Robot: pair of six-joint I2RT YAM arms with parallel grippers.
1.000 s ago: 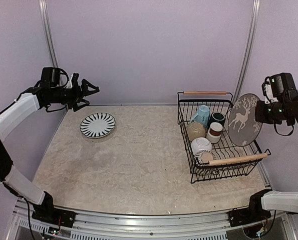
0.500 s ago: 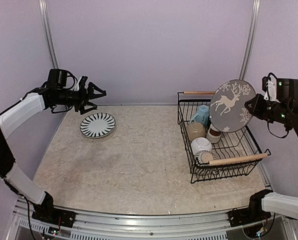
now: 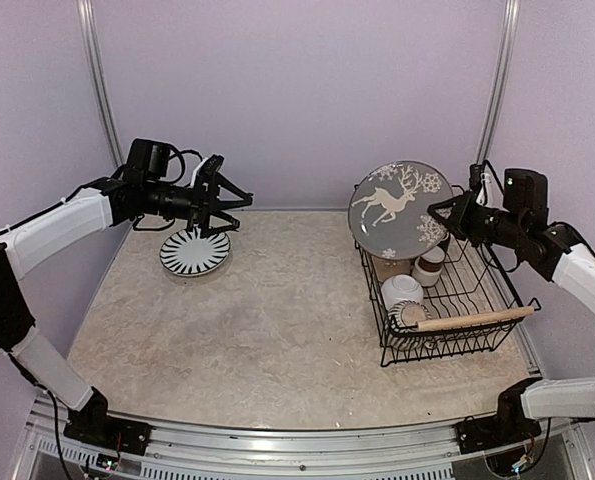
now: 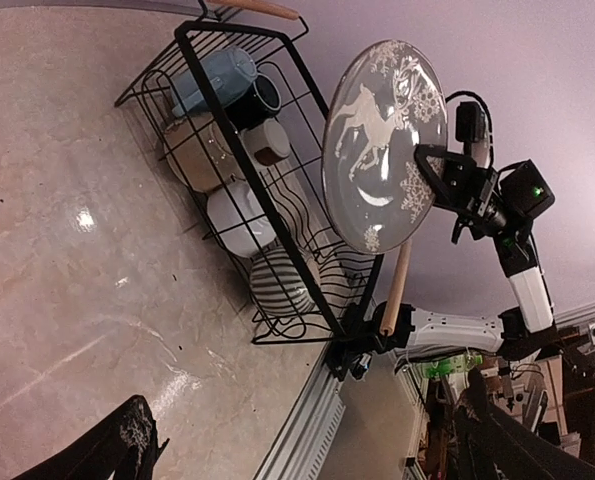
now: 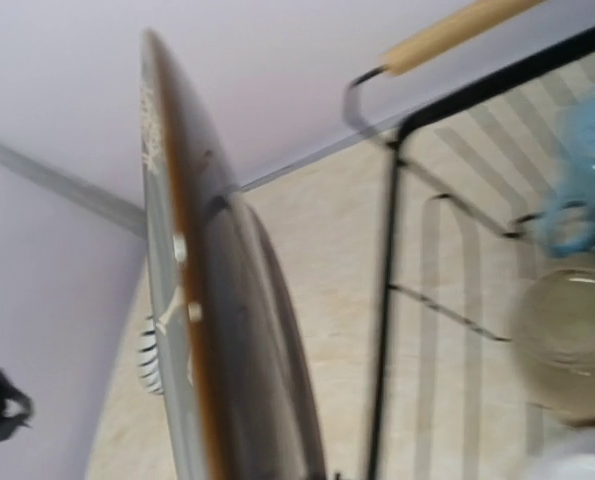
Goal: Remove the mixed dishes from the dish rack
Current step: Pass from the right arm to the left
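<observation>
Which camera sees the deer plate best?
The left wrist view: the plate faces it, whole and biggest. The top view shows its face too, smaller. The right wrist view catches only the plate's blurry edge.

Dark plate [image 5: 192,300] seen edge-on beside dish rack [image 5: 387,300], blue mug [image 5: 587,170] inside.

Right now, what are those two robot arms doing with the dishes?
They are emptying the dish rack. The right gripper is shut on the rim of the deer plate and holds it on edge in the air over the rack. The left gripper is open and empty, up in the air near the striped plate, which lies flat on the table. A white bowl and some cups wait in the rack.
</observation>
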